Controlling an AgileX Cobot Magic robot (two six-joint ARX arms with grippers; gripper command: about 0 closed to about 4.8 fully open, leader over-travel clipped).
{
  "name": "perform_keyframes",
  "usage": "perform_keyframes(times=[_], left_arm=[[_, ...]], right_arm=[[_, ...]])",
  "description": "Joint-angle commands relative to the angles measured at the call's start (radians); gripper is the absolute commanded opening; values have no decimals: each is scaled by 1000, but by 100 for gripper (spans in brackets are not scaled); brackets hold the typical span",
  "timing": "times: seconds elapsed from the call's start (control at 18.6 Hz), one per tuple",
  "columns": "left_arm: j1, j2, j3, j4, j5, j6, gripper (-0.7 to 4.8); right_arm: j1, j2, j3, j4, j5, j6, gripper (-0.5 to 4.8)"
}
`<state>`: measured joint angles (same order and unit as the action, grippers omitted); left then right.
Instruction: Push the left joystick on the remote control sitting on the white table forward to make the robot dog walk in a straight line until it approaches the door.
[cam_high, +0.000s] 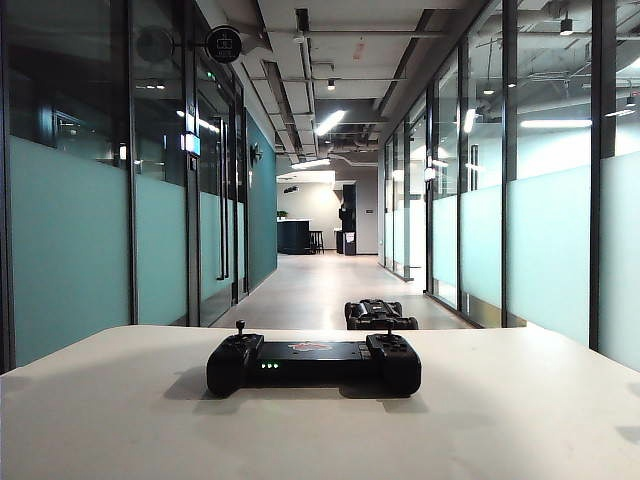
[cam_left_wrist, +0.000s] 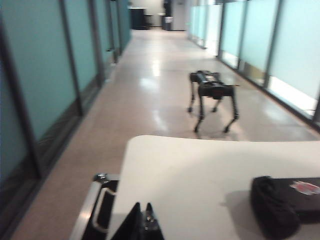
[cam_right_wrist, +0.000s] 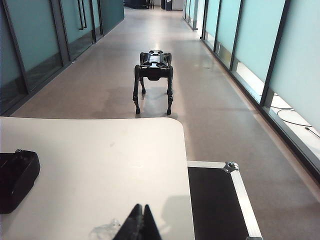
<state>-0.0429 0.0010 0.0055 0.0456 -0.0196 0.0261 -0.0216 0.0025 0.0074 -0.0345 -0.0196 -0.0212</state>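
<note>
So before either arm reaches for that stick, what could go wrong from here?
1. The left joystick is thin and tiny; the shut left gripper could miss it or shove the loose remote across the table.
2. The dog stands nearer the right glass wall; an off-axis push might steer it there.
3. The right gripper, also shut, sits well above the table.

The desk (cam_high: 120, 400) edge is hiding the robot dog's (cam_high: 380, 314) legs; frame edges are cropping the remote control (cam_left_wrist: 285, 202) and both grippers.
</note>
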Motion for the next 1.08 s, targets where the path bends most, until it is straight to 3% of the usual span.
perform_keyframes(times=[0.05, 0.54, 0.75, 1.08], left_arm=[[2, 0, 2, -3, -29, 0, -6], [2, 0, 5, 2, -26, -2, -5], [2, 5, 26, -8, -30, -63, -5], [1, 43, 47, 7, -29, -64, -5]], right_arm=[[0, -3, -9, 14, 1, -3, -6], [2, -3, 0, 23, 1, -7, -6], [7, -1, 37, 29, 2, -10, -6], [8, 1, 73, 40, 2, -10, -6]])
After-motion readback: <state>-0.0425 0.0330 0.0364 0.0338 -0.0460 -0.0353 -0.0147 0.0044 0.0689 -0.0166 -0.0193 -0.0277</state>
